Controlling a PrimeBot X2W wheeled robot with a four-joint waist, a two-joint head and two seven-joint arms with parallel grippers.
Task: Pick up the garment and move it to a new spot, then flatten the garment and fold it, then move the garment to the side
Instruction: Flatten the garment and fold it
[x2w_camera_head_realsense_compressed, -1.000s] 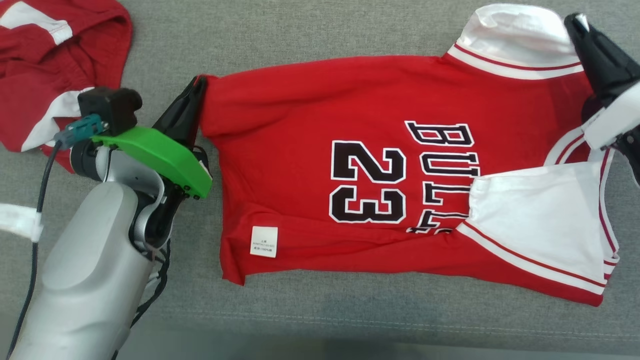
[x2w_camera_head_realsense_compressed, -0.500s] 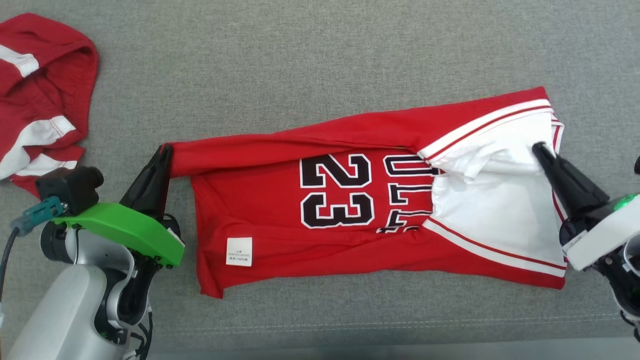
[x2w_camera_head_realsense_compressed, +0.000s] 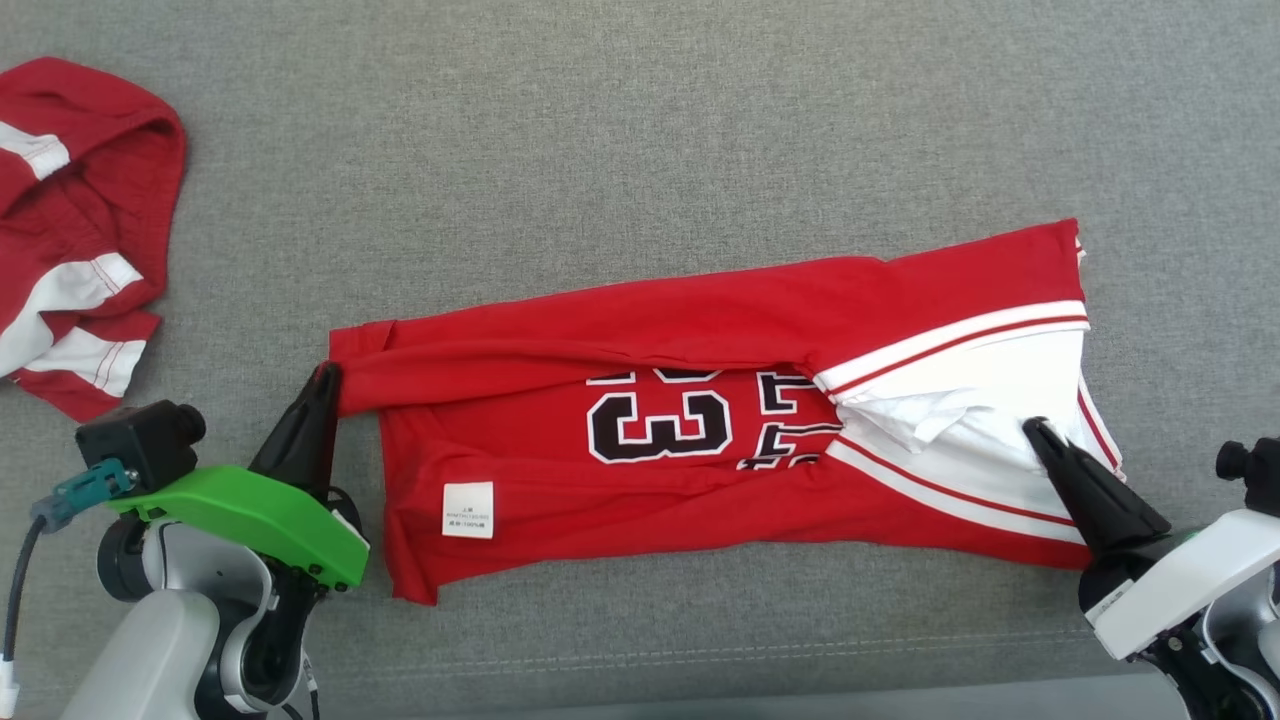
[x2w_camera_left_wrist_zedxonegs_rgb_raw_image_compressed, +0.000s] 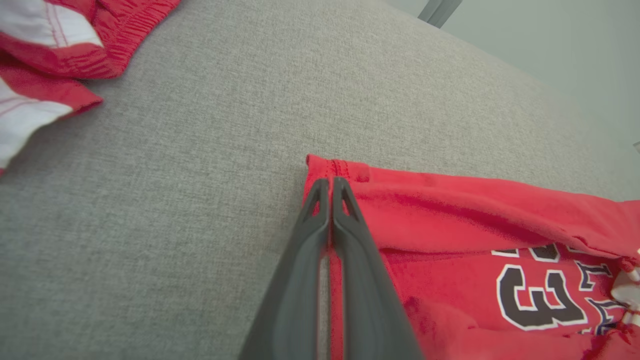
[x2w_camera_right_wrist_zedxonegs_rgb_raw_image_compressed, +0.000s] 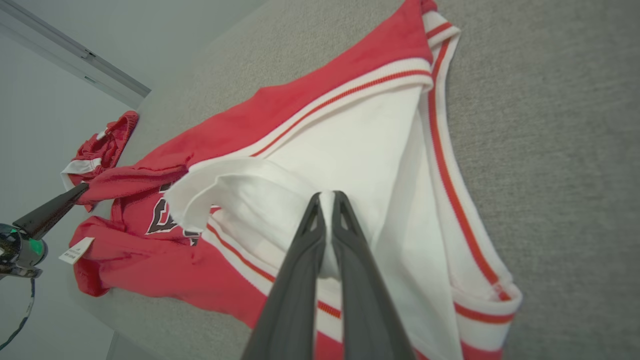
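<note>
The garment, a red jersey with a black number and white sleeves, lies lengthwise on the grey cushion, its far edge doubled over toward me and covering part of the print. My left gripper is shut on the red hem corner at the garment's left end; in the left wrist view its fingers pinch that folded hem of the garment. At the other end, my right gripper is shut on white sleeve cloth. The right wrist view shows its tips clamping a white fold of the garment.
A second red-and-white piece of clothing lies crumpled at the far left, also in the left wrist view. Grey upholstery stretches behind the jersey. The cushion's front seam runs just below it.
Both grippers have pulled the jersey's far edge toward me, folding it over the number and letters. The head view has also shifted, so the whole scene sits lower.
</note>
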